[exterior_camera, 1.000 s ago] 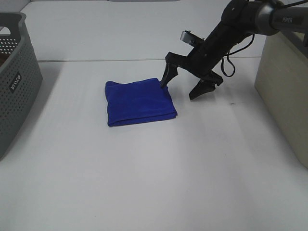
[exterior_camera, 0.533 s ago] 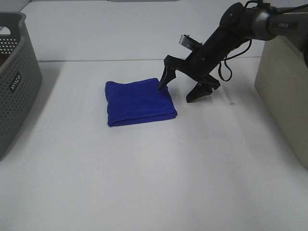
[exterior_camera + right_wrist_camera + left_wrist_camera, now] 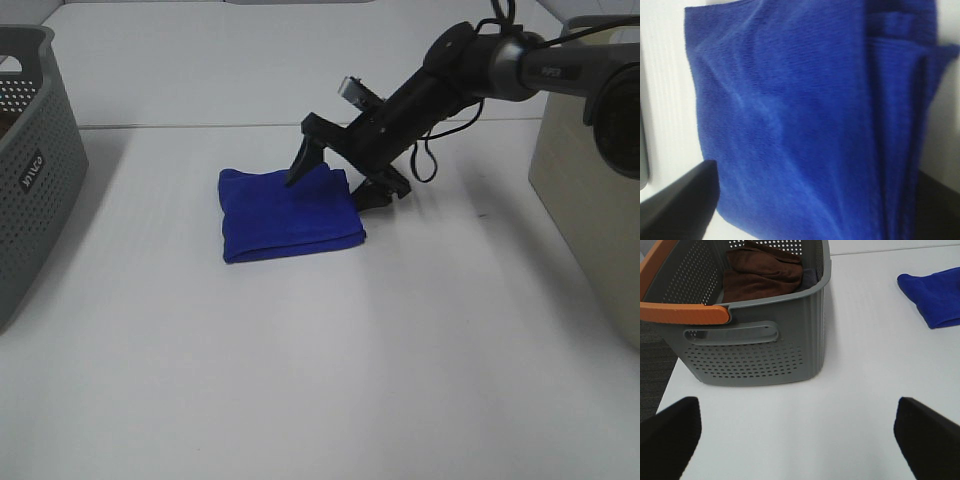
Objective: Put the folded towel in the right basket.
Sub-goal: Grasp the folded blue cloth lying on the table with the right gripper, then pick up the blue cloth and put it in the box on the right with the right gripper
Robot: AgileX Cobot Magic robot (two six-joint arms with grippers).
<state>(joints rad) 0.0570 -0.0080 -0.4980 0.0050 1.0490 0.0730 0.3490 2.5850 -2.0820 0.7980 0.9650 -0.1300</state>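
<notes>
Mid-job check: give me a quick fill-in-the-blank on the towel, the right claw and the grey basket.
1. The folded towel on the table is coloured ____.
2. The right claw is ____, with the towel between its fingers.
3. The grey basket holds a ____ cloth.
Missing words: blue; open; brown.

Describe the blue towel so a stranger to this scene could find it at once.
Start at the white table, between the grey basket on the left and the beige basket on the right. Near the middle lies the towel, folded flat into a square, with the right claw open at its right edge. Nothing else there is bright blue.
</notes>
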